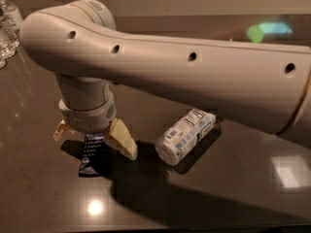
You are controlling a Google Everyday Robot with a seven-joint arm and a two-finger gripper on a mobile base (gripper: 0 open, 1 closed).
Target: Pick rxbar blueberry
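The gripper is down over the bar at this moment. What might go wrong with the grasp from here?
1. The rxbar blueberry lies flat on the glossy table. The open gripper straddles it, and fingers closing too high may skid over the thin wrapper.
2. The water bottle lies on its side close to that finger, so a sideways correction might bump it and set it rolling.

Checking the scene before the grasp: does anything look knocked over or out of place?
The water bottle lies on its side on the dark table, beside the gripper, which is odd for a bottle. The rxbar blueberry lies flat between the gripper's open fingers; nothing else stands out.
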